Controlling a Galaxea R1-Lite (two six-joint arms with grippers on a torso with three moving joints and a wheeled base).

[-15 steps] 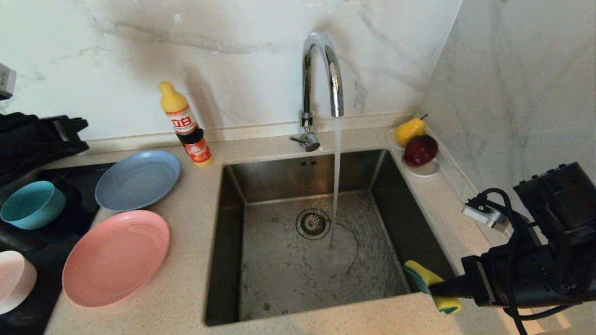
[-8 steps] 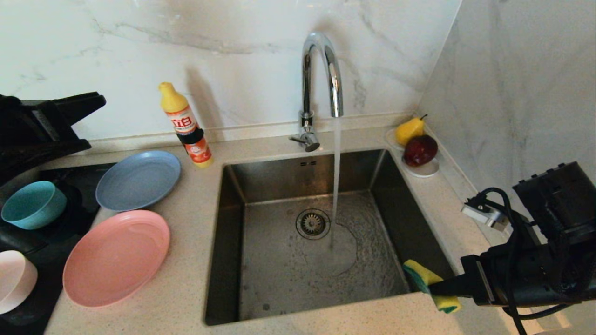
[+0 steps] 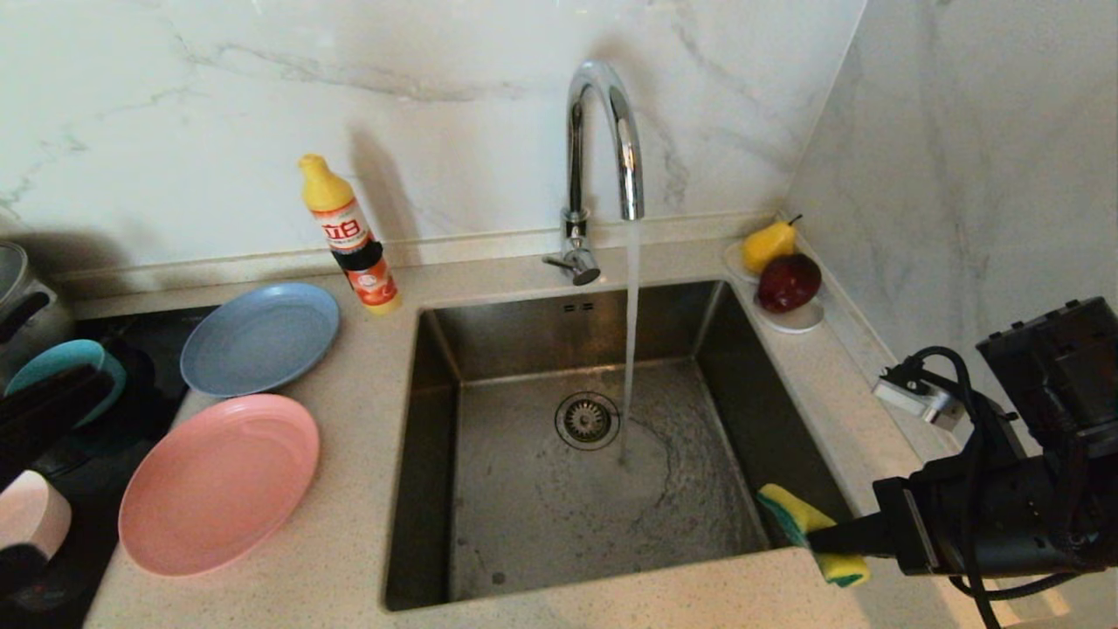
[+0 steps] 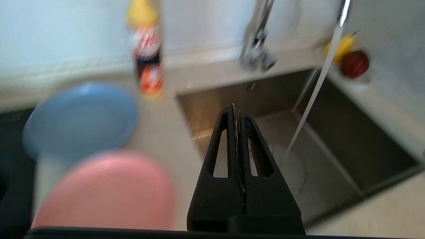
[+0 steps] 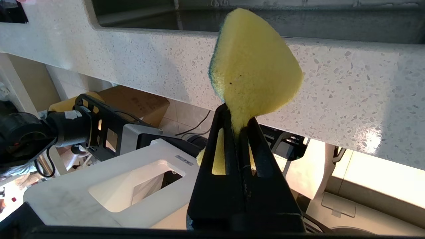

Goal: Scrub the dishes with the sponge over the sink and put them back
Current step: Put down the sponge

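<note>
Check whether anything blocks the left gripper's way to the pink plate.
Nothing visible does. The left gripper, shut and empty, hangs over the counter's left end; the pink plate lies bare on the counter beside the sink, nothing on it. The right gripper holds the sponge at the sink's near right corner.

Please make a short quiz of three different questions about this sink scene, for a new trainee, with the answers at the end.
1. True or false: the right gripper is shut on the sponge.
2. Which dish lies closest to the dish soap bottle? A) pink plate B) grey-blue plate C) teal bowl
3. Fill in: water runs from the faucet into the ___.

Key
1. True. It pinches the sponge by the sink's near right corner.
2. B.
3. Sink. No dish is in it, and the left gripper is shut and empty.
</note>
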